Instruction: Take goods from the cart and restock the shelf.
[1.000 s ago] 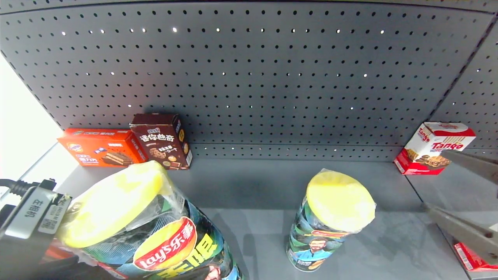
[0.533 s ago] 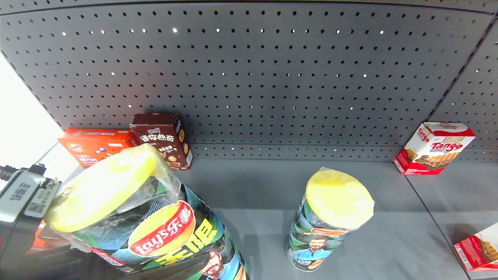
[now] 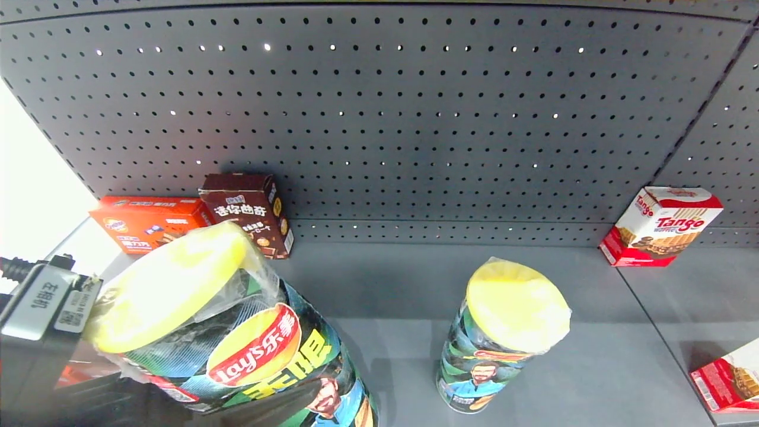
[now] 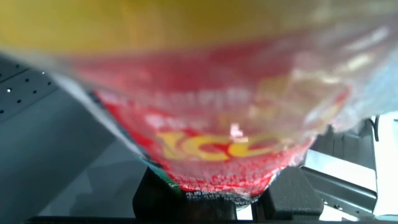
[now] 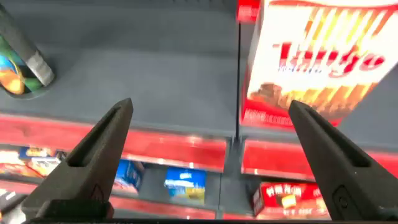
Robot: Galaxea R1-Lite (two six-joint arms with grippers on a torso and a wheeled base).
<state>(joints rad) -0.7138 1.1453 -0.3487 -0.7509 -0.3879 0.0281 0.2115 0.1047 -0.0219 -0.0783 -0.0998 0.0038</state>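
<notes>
My left gripper [image 4: 224,196] is shut on a chips can [image 3: 237,350] with a yellow lid, held tilted at the lower left, in front of the grey shelf [image 3: 385,279]. The can [image 4: 217,124] hides most of that gripper. One dark finger [image 3: 278,403] shows under the can. A second, matching chips can [image 3: 504,338] stands upright on the shelf, right of centre. My right gripper [image 5: 210,109] is open with nothing between its fingers. It hangs at the shelf's front edge, facing a red and white wafer box [image 5: 311,62].
An orange box [image 3: 148,222] and a brown cookie box [image 3: 249,210] stand at the back left against the pegboard. A wafer box [image 3: 664,225] sits at the back right, another [image 3: 726,379] at the front right. More goods [image 5: 186,180] fill the shelf below.
The right gripper's fingers, seen at the head view's right edge a second ago, have drawn back out of that view. The held can swayed slightly left, then back.
</notes>
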